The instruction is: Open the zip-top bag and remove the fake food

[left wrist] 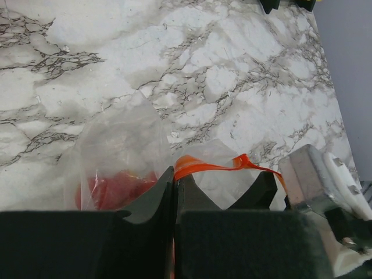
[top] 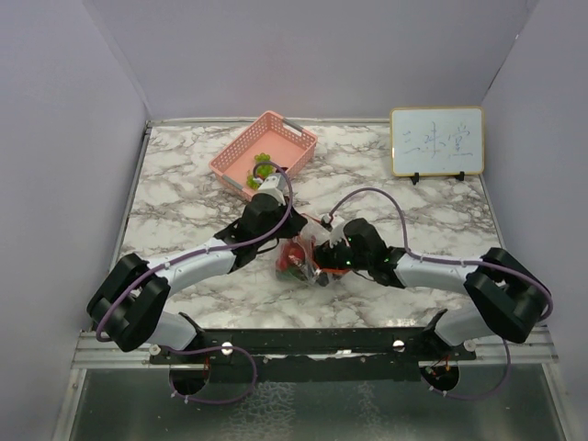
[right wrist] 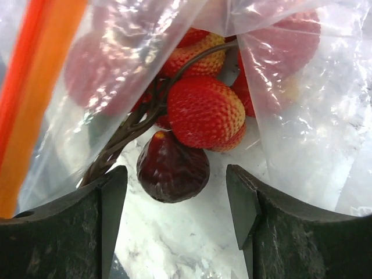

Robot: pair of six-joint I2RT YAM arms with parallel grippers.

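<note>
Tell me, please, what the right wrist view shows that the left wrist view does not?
Only the right wrist view shows the fake food clearly: bumpy red-yellow pieces on a brown stem and a dark red piece, just ahead of the open right gripper. Only the left wrist view shows the left gripper shut on the zip-top bag beside its zip strip, over the marble table. Both show the clear bag, the orange strip and red food inside.
</note>
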